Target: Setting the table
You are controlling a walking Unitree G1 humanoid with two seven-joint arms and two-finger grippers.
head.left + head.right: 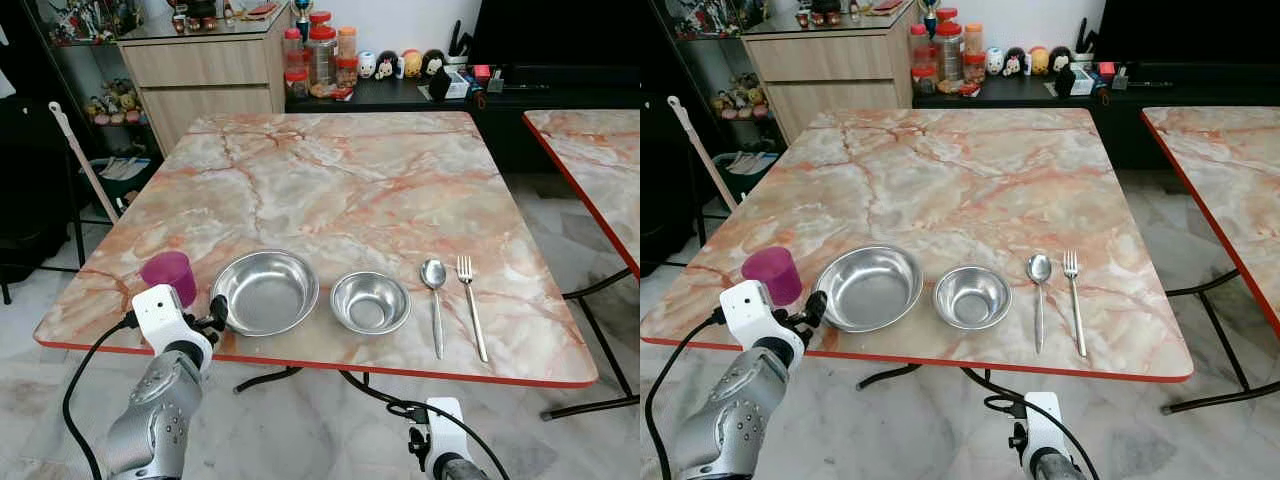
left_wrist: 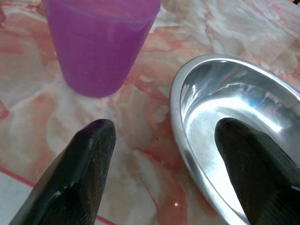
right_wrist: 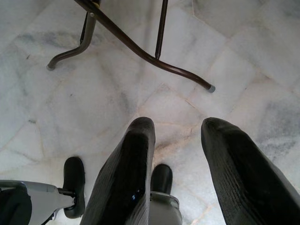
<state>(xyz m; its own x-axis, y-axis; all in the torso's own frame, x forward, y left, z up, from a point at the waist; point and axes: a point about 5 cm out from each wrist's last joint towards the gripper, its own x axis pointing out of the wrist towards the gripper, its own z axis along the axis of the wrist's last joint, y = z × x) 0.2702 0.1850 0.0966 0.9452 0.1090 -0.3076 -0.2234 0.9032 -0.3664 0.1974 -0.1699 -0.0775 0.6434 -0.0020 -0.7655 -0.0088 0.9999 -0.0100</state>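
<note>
Along the table's (image 1: pixel 350 170) near edge runs a row of tableware. The purple cup (image 1: pixel 170 275) stands upright nearest the near left corner, though the left arm's white wrist housing covers its lower part in the head views. Just beside it sits the large steel bowl (image 1: pixel 266 291), empty, then the small steel bowl (image 1: pixel 370 302), a clear gap between them. Further along, toward the near right corner, lie the spoon (image 1: pixel 434 290) and the fork (image 1: pixel 470 305), side by side and apart, handles pointing at the near edge.

The left gripper (image 2: pixel 164 140) hovers right at that near edge, its two black fingers (image 2: pixel 84 164) spread wide with nothing between them. In the wrist view one finger sits over bare marble short of the cup, the other over the big bowl's rim; whether either tip touches anything, I cannot tell. The cup's top is cut off in that view.

Down below the tabletop, the right gripper (image 3: pixel 173 154) hangs over the pale tiled floor (image 3: pixel 234 56), fingers parted and empty, with the dark table legs (image 3: pixel 140 51) ahead of it.

A second marble table (image 1: pixel 600 160) is cropped at the right. Behind, jars (image 1: pixel 320 55) crowd a dark low cabinet, too small to read.
</note>
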